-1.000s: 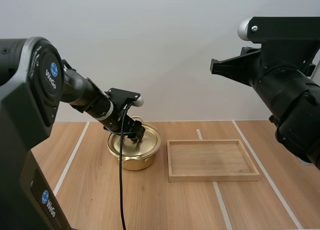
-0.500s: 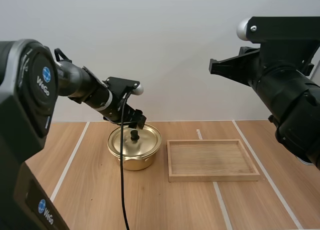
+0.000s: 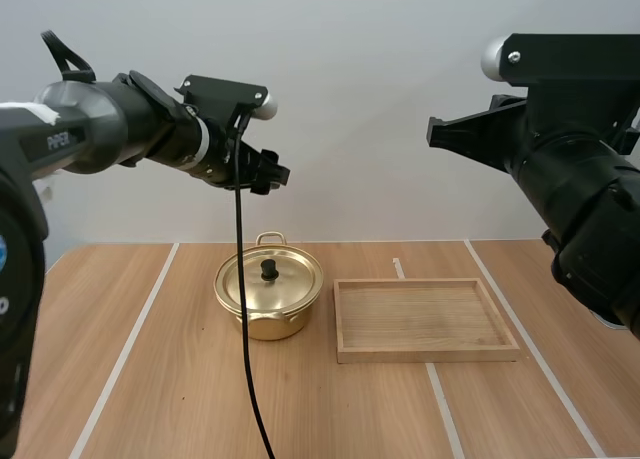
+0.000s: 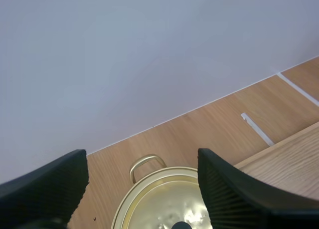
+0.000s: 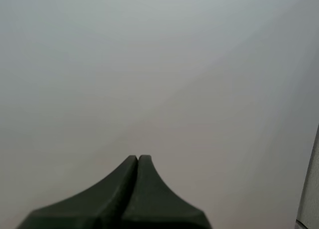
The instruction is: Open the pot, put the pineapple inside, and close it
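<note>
1. Hovering high over the worktop [image 3: 170, 379] and above the pot [image 3: 268, 304] is the left gripper [image 3: 270, 172]. Its fingers [image 4: 227, 191] are spread wide with nothing between them.
2. Left of centre, the gold-coloured pot stands on the worktop. Its lid [image 3: 295, 279] sits on it, with the black knob [image 3: 269, 270] upright at the middle. One loop handle [image 4: 148, 157] points toward the back wall.
3. Just beside the pot on its right, the wooden tray [image 3: 428, 355] lies flat on the worktop, with a narrow gap between the two.
4. At the far right, the right arm [image 3: 570, 169] is raised well above the worktop. The right gripper [image 5: 138, 161] has its fingers pressed together into one dark wedge, facing a plain wall.
</note>
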You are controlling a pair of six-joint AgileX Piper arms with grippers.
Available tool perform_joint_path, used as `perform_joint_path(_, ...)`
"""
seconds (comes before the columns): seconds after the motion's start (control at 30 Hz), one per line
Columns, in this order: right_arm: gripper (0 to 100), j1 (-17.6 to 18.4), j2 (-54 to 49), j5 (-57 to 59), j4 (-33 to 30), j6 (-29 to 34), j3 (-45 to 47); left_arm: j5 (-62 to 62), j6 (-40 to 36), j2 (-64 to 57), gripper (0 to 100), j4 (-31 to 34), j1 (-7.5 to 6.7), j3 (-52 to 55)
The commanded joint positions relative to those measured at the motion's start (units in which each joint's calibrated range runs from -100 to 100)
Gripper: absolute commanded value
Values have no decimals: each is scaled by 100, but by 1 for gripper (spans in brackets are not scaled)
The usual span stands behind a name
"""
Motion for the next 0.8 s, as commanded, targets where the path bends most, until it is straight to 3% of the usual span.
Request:
perform_joint_path(0.0, 0, -27, -60, 205, 11, 0, 0, -211, -129, -420, 100, -116, -7, -50)
perform_joint_path(0.07, 0, -27, -60, 261, 11, 0, 0, -460, -129, -705, 98, -116, -7, -50)
perform_joint_path(0.2, 0, -80, -72, 263, 11, 0, 0, -795, -129, -1259, 74, -116, -7, -50)
perform_joint_path(0.3, 0, -141, -70, 278, 11, 0, 0, -905, -140, -1655, 62, -116, -7, -50)
perform_joint_path(0.63, 0, -141, -155, 1242, 11, 0, -153, -1145, -442, -3060, 37, 17, 1, -13)
perform_joint_path(0.7, 0, -141, -236, 1418, 11, 0, -197, -1618, -441, -3380, 24, 72, 1, 181)
perform_joint_path(0.77, 0, -141, -343, 1511, 11, 29, -197, -2083, -444, -3749, 4, 139, 1, 419)
